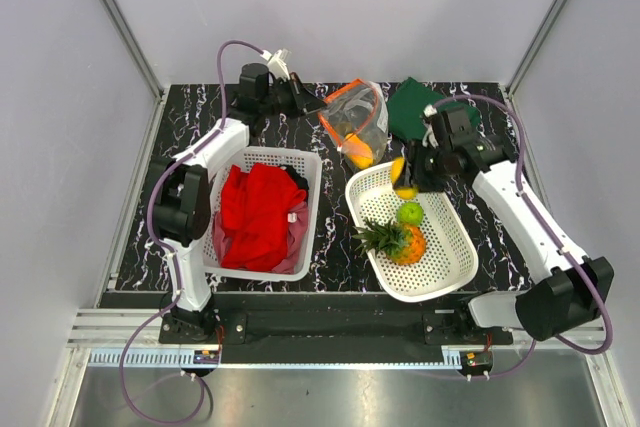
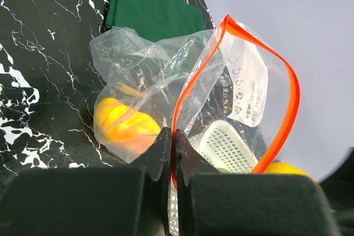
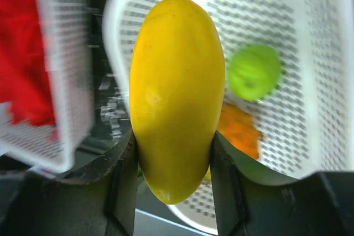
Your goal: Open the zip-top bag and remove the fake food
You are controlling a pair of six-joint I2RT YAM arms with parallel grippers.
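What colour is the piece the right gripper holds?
Yellow; the oblong plastic fruit shows best in the right wrist view.

Black marbled tabletop, plain pale walls, aluminium rails

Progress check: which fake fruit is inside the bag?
The orange fruit inside the zip-top bag; the yellow piece is gripped, green fruit and pineapple are in the basket.
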